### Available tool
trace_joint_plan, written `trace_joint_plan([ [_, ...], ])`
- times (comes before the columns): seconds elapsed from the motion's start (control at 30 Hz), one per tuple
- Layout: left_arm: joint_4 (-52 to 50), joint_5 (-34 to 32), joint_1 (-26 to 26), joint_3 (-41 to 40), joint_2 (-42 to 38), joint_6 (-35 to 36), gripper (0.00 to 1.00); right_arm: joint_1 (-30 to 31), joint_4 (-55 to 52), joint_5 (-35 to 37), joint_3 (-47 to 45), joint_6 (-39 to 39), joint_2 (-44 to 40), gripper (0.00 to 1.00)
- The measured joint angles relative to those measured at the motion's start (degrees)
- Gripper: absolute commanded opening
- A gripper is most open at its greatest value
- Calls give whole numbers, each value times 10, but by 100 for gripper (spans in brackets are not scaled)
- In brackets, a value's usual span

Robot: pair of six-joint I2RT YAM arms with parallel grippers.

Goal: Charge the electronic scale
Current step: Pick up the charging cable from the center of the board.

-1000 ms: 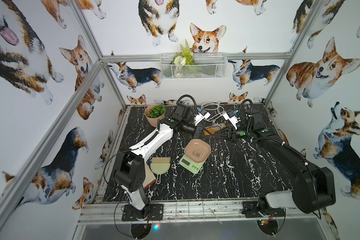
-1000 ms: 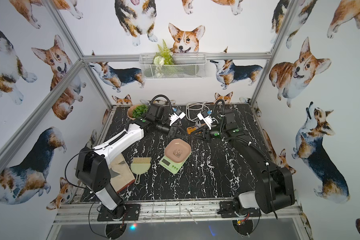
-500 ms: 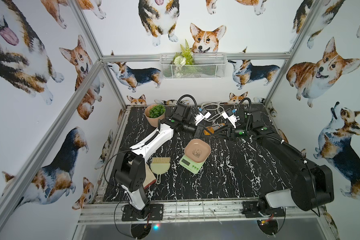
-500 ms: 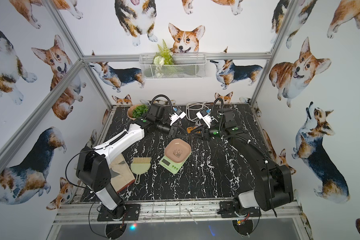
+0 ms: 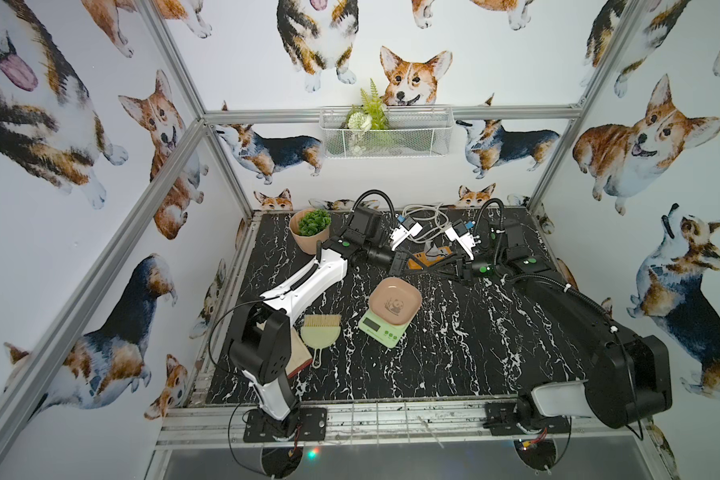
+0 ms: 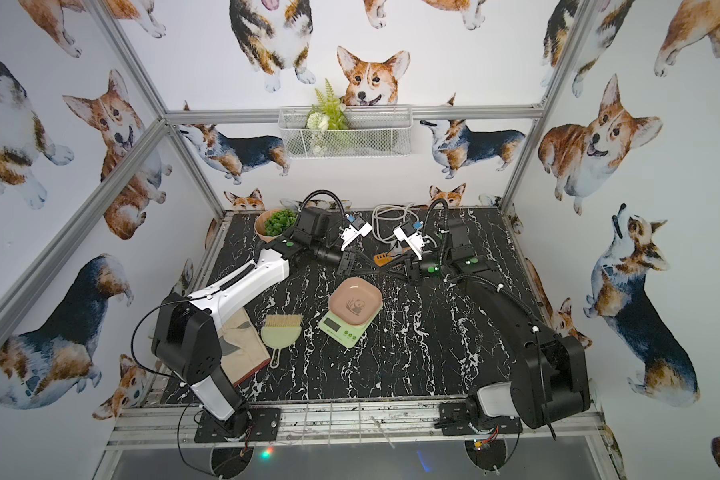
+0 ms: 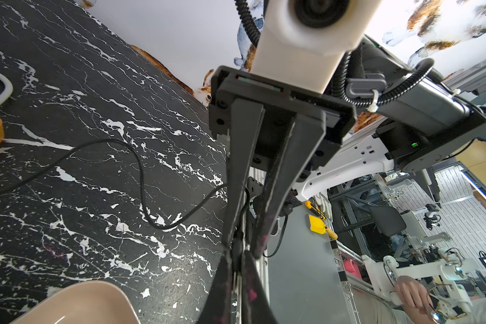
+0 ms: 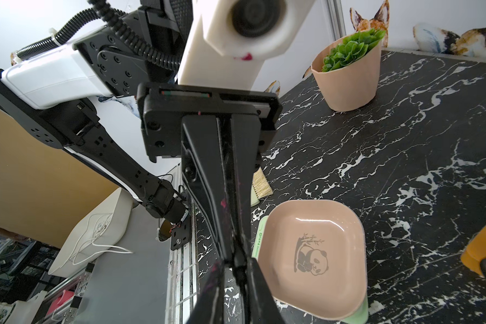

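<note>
Behind electronic scale | left claw narrowly spread around black cable | right claw pinching it

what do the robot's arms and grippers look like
Left arm: white link, black joints. Right arm: black, white shell by its base. Both carry ribbed black cable hoses, round green marks near the wrists and white camera blocks. Left gripper and right gripper: long tapering black fingers with pink smears.
</note>
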Motion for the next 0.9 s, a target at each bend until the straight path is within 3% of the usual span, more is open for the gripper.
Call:
trace_joint_plan([
  [0.33,1,4,0,-4,-4,0,7,-2,16,-8,-10,2,-6,11],
  [0.63,11,3,-1,-15,-7,-3,23,-4,44,-13,-20,21,-7,0],
  [0.8,20,4,-2,-21,-15,-4,40,-3,63,-13,-23,32,-7,0],
  [0.9,22,-1,1,-27,-24,-4,45,-5,64,-13,-26,34,-7,0],
])
